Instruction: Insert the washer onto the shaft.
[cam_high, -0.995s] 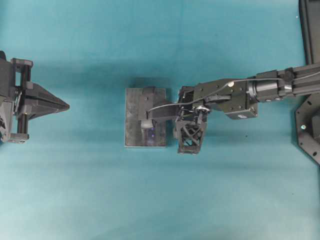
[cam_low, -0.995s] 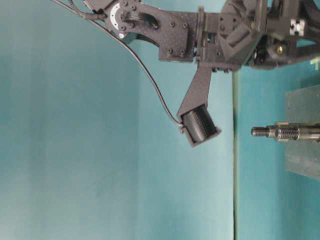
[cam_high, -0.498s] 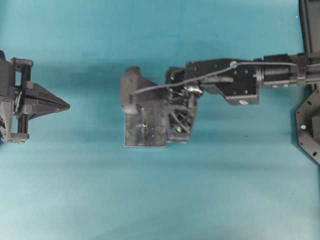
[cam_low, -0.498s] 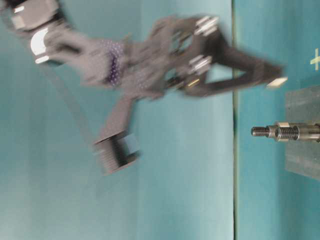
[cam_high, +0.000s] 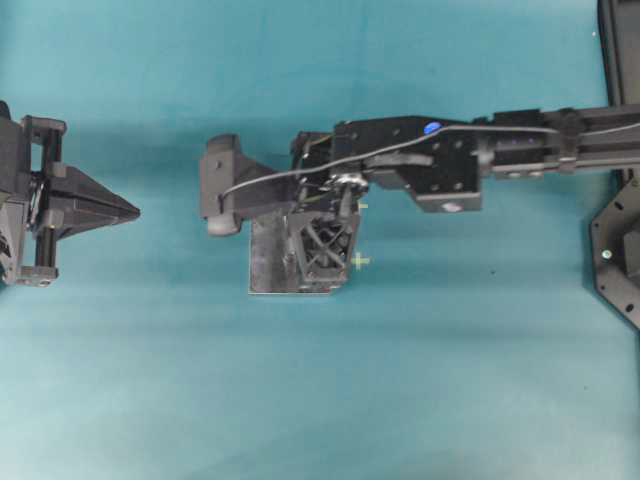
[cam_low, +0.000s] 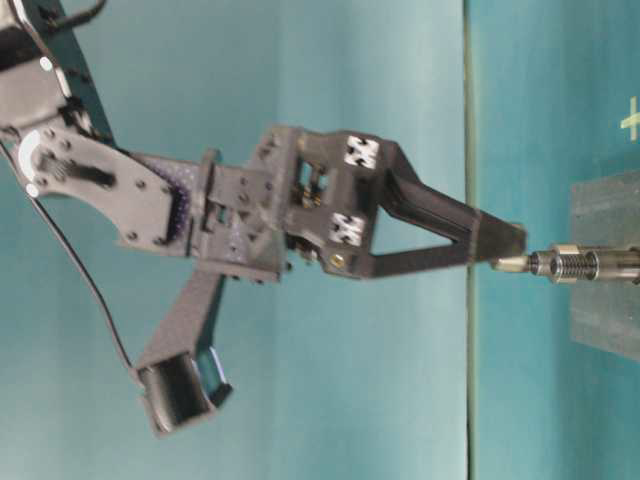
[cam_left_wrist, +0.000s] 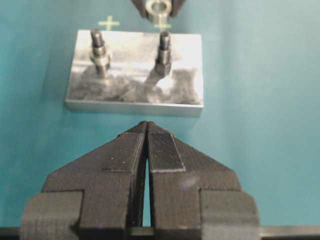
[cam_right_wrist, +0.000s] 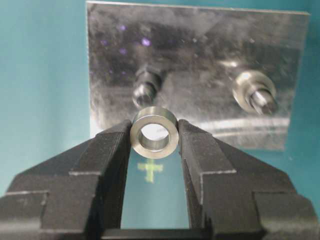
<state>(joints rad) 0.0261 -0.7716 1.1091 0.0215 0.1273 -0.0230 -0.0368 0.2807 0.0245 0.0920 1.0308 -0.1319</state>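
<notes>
Between the tips of the right claw (cam_right_wrist: 154, 136), pinched from both outer sides: the washer (cam_right_wrist: 154, 132), a small stiff steel ring, probably light and slippery, best held on the rim with the hole free. Just beyond, above the metal block (cam_right_wrist: 200, 50), the bare shaft (cam_right_wrist: 145, 86). Far left, left claw (cam_left_wrist: 147, 131) closed, empty.

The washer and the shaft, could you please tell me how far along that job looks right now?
Done: the right end effector has the washer pinched between its fingertips and hangs above the metal block. In hand: lining the ring up with the bare shaft; it is not yet threaded on. Left: lowering it over the shaft tip and releasing. The other shaft already carries a ring. The left end effector sits shut, apart from the block.
</notes>
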